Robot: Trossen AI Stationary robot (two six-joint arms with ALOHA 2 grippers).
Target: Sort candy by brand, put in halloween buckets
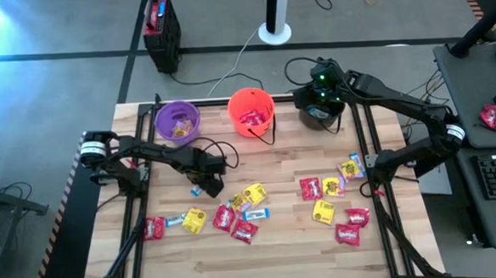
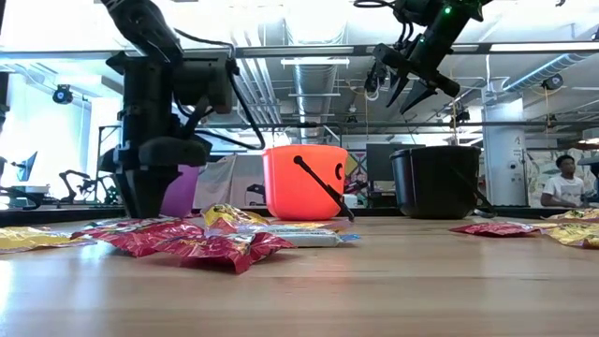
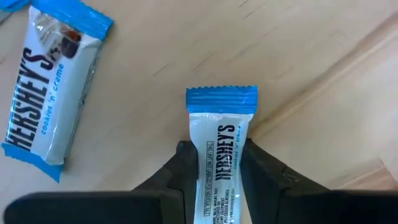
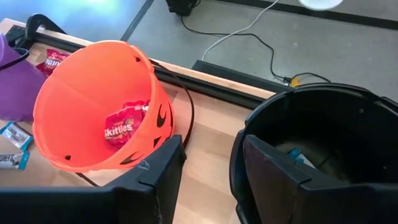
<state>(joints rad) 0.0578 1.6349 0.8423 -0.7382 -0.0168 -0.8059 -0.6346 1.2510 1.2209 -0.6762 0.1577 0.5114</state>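
Left pincer point(image 3: 214, 163) clamps a Hershey's packet point(image 3: 219, 155) off the desk point(image 3: 298, 56); next, lift toward the black bucket point(image 1: 319, 111).

Dark arms point(image 1: 160, 156); white wrist bands

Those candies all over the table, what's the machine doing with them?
It is sorting them into buckets. The left claw is down on the table, closing around a blue-and-white Hershey's bar, with another Hershey's bar lying beside it. The right claw hangs open above the black bucket. The orange bucket already holds red Skittles packets, and the purple bucket has candy too.
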